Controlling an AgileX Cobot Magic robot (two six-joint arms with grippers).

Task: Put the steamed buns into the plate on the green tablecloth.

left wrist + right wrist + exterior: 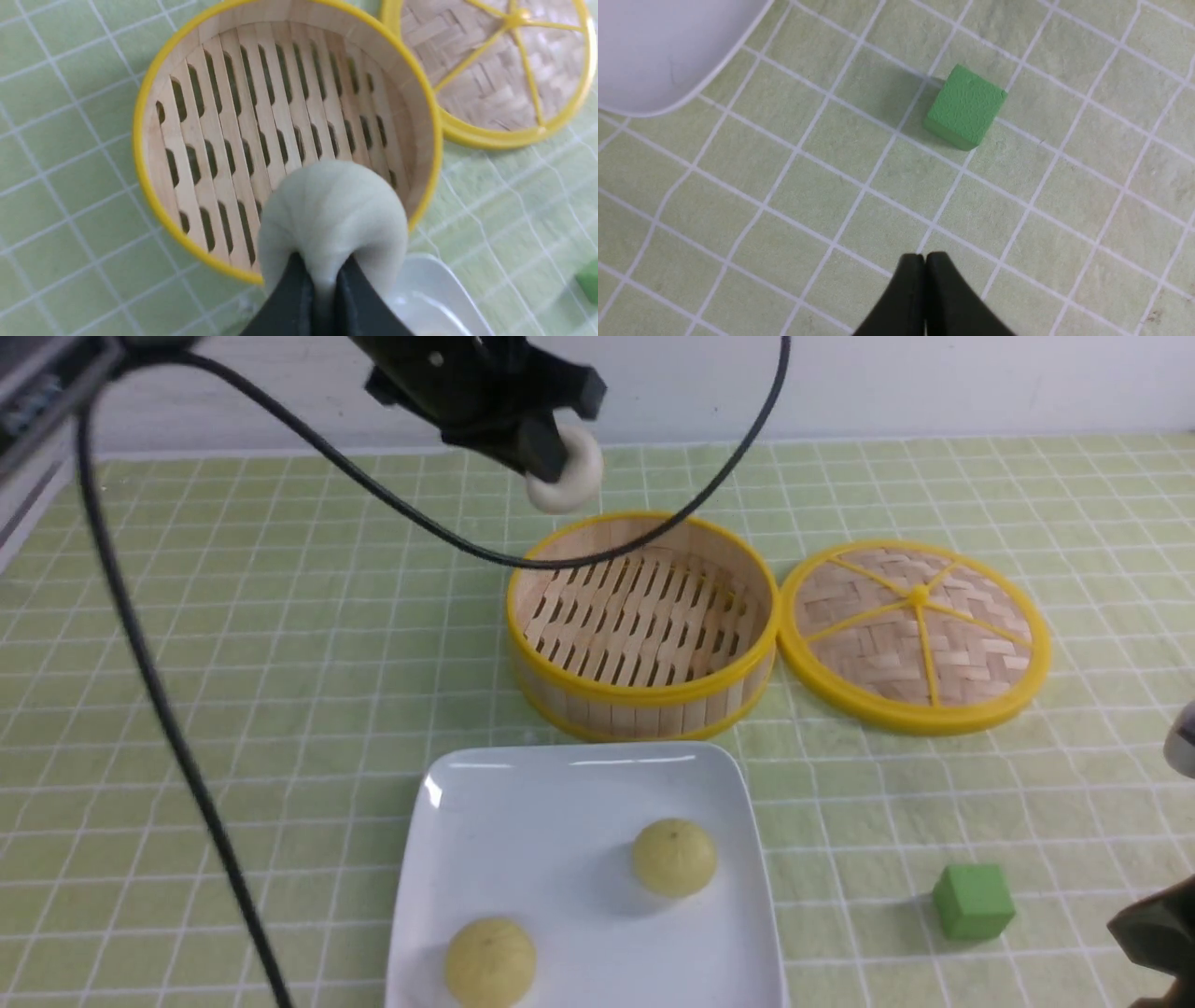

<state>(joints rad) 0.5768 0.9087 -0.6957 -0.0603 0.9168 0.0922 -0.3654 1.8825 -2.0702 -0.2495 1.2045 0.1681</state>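
- Left claw point(322, 285) pinches the off-white bun point(568, 476), held aloft above the steamer point(644, 700).
- Two yellow buns point(674, 857) lie on the plate point(523, 803), near the steamer on the green tablecloth point(280, 663).
- Right claw point(925, 263) is closed and empty, near the green cube point(966, 107).

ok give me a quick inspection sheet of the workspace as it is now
surface: green tablecloth with a white grid.
job's things: two yellow buns on the plate; white bun in the air above the steamer.
clutter: steamer open and empty; lid right beside it; green cube right of the plate.
grippers: left gripper shut on the white bun; right gripper shut, empty, near the cube.
cables: black cable crosses the left side and loops over the steamer.
surroundings: white wall behind the table.
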